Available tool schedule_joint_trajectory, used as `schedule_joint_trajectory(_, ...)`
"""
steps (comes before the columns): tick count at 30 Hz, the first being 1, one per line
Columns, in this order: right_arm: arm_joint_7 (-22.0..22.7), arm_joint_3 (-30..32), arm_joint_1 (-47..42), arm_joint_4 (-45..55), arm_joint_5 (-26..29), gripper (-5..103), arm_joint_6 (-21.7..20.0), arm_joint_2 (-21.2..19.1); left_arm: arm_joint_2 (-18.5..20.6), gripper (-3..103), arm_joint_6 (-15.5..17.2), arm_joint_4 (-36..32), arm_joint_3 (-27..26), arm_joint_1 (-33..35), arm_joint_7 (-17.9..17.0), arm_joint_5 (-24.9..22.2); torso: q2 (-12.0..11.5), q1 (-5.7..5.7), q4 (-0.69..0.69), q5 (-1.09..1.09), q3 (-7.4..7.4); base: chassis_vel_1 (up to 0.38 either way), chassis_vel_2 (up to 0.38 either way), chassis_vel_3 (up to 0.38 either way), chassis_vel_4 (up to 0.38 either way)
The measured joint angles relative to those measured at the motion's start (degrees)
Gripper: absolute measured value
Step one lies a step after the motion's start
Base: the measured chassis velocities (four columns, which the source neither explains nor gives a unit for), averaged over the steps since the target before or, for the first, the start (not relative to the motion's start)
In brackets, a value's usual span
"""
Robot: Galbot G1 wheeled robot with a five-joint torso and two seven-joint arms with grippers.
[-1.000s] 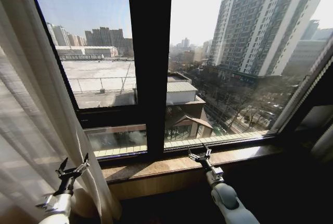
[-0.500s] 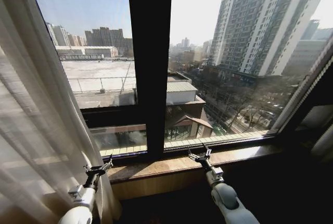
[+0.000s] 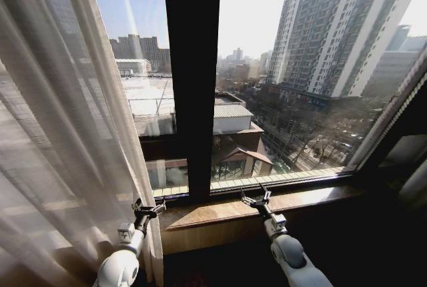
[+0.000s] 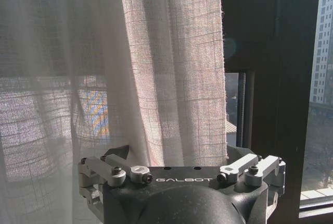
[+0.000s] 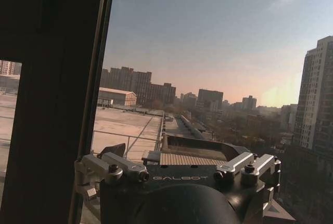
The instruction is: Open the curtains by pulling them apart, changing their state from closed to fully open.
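Now left pincer (image 3: 149, 208) (open, empty) by curtains (image 3: 60, 140); right pincer (image 3: 257, 199) open over sill.

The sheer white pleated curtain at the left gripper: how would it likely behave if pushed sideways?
The sheer white pleated curtain probably yields limply: it hangs in soft, uneven folds. It looks light, since buildings show through its open weave. Its free edge may slide off the left gripper rather than follow it, as the fabric only drapes against it. The right gripper sits at the sill.
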Motion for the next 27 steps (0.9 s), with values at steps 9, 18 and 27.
schedule_joint_trajectory(9, 0.0, 0.0, 0.0, 0.0, 0.0, 100, 0.0, 0.0, 1.0, 100, -15.4, 6.1, -6.2, 4.0, 0.1, 0.0, 0.0, 0.00, 0.02, -0.01, 0.00, 0.000, 0.000, 0.000, 0.000)
schedule_joint_trajectory(18, 0.0, 0.0, 0.0, 0.0, 0.0, 100, 0.0, 0.0, 2.9, 100, -15.4, 11.2, -5.1, -1.5, 0.5, -3.3, 0.0, 0.00, 0.01, -0.01, 0.00, 0.000, 0.000, 0.000, 0.000)
schedule_joint_trajectory(27, 0.0, 0.0, 0.0, 0.0, 0.0, 100, 0.0, 0.0, 4.3, 100, -11.6, 13.4, -4.8, -5.2, 0.1, -5.3, 0.0, 0.00, 0.00, 0.00, 0.00, 0.000, 0.000, 0.000, 0.000)
